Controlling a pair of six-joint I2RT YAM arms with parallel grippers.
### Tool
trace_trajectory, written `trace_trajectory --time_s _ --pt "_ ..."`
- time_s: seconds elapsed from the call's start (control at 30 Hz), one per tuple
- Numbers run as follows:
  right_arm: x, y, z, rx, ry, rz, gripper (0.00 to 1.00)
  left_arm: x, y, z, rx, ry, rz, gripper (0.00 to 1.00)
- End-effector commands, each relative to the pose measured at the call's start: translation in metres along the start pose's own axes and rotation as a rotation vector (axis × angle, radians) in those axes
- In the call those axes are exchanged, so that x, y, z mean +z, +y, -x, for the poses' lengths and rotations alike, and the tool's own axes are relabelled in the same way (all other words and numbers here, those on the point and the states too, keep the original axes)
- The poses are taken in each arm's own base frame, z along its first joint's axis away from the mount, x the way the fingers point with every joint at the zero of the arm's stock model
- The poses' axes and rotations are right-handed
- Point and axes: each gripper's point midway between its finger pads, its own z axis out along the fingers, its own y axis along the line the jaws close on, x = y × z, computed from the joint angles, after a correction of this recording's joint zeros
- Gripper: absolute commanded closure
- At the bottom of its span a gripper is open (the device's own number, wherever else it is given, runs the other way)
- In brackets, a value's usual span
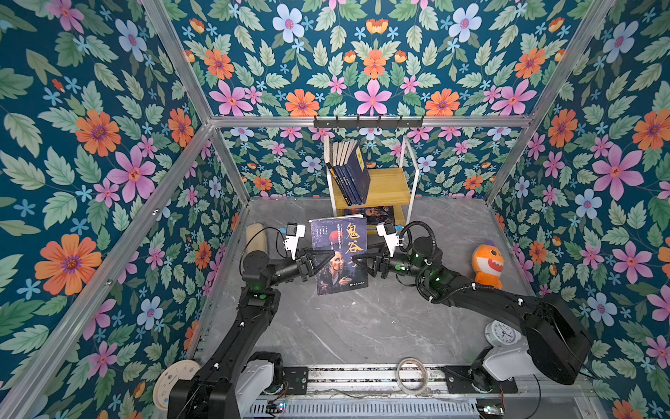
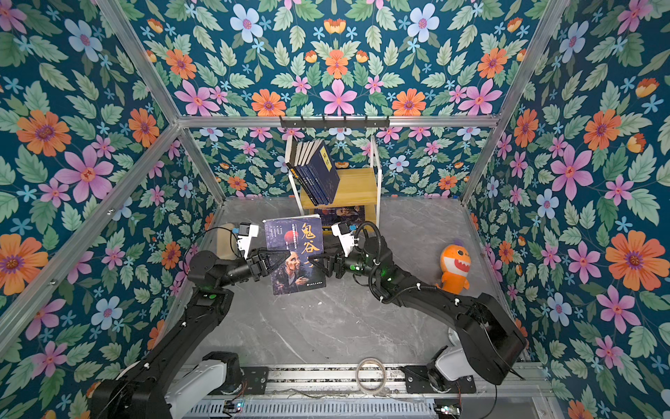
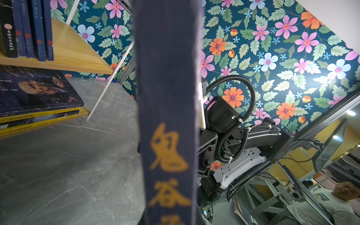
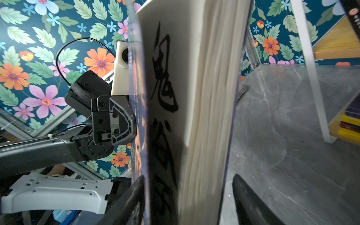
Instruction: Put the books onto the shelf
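Observation:
A dark book [image 1: 339, 254] [image 2: 295, 254] with an old-man portrait and orange title hangs above the table, upright, cover to the front. My left gripper [image 1: 312, 264] [image 2: 272, 259] is shut on its spine side; the spine [image 3: 167, 97] fills the left wrist view. My right gripper [image 1: 359, 263] [image 2: 318, 263] [image 4: 188, 179] straddles the page edge [image 4: 210, 116]. One finger lies against the cover, the other finger [image 4: 249, 202] stands off with a gap. Behind stands the shelf [image 1: 388, 185] [image 2: 359, 185] [image 3: 72, 50]. Navy books [image 1: 350, 174] lean on its upper board, and stacked books [image 1: 373, 214] [image 3: 39, 91] lie on the lower one.
An orange shark plush [image 1: 487, 263] stands right of the right arm. A white clock [image 1: 502, 333] sits under that arm, a tape ring [image 1: 411, 375] on the front rail, a beige roll [image 1: 255, 235] at the left wall. A black hook rail [image 1: 368, 122] hangs above the shelf.

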Motion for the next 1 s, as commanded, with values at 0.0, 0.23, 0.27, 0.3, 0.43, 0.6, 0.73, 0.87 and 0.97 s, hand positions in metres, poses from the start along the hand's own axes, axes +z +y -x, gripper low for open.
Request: trace_trajectory --time_s 0.0,0.23,0.27,0.3,0.43,0.6,0.73,0.87,0.97 --pt "0.001 0.026 0.011 -0.026 -0.031 0.149 0.42 -0.001 -0.015 0.007 0.084 -0.022 -0.047 1.00" --pt "0.000 0.034 0.003 -0.024 0.018 0.237 1.00 0.000 -0.014 0.004 0.097 -0.013 -0.048 0.84" --pt "-0.001 0.034 0.003 -0.022 0.022 0.242 1.00 0.000 -0.012 0.002 0.102 -0.007 -0.043 0.74" --pt "-0.003 0.034 0.003 -0.025 0.022 0.238 1.00 0.001 -0.010 0.002 0.110 -0.001 -0.035 0.64" --pt "-0.011 0.031 -0.001 -0.060 0.041 0.181 1.00 0.002 0.004 -0.002 0.121 0.056 0.034 0.42" --pt "-0.032 0.021 -0.011 -0.148 0.126 0.023 1.00 0.000 0.022 -0.006 0.160 0.118 0.128 0.31" --pt "-0.055 0.024 -0.010 -0.246 0.148 -0.065 1.00 -0.002 0.028 -0.010 0.203 0.157 0.157 0.22" --pt "-0.083 0.019 -0.011 -0.344 0.197 -0.207 1.00 -0.005 0.036 -0.007 0.220 0.158 0.198 0.17" --pt "-0.103 0.016 -0.013 -0.417 0.242 -0.291 1.00 -0.008 0.038 -0.007 0.258 0.184 0.213 0.12"
